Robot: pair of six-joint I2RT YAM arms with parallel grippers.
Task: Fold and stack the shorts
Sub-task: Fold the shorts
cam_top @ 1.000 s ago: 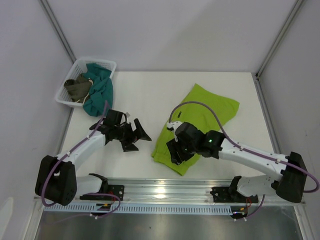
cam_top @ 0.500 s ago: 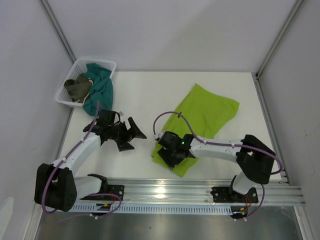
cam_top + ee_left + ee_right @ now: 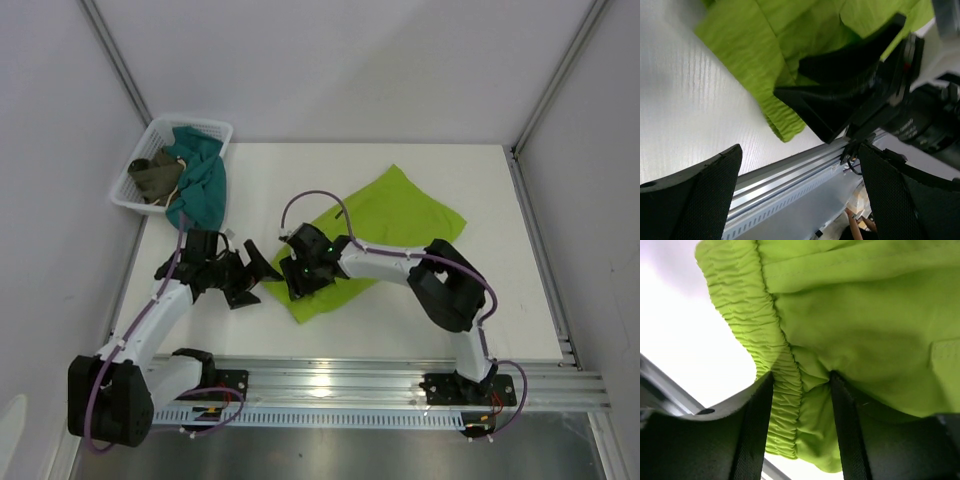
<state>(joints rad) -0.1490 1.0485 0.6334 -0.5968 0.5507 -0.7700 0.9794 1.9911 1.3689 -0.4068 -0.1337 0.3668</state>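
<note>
The right claw (image 3: 800, 380) presses, part open, on the shorts (image 3: 400, 215) by the elastic waistband (image 3: 782, 365), likely to spread them for folding; the left claw (image 3: 257, 282) hovers open nearby.

The white table (image 3: 300, 190) carries 2 items directly. The lime-green shorts (image 3: 405, 222) lie diagonally across its centre, with the waistband end nearest the front edge. A white basket (image 3: 216, 131) sits at the far-left corner. A teal cloth (image 3: 203, 195) spills from the basket onto the tabletop.
</note>
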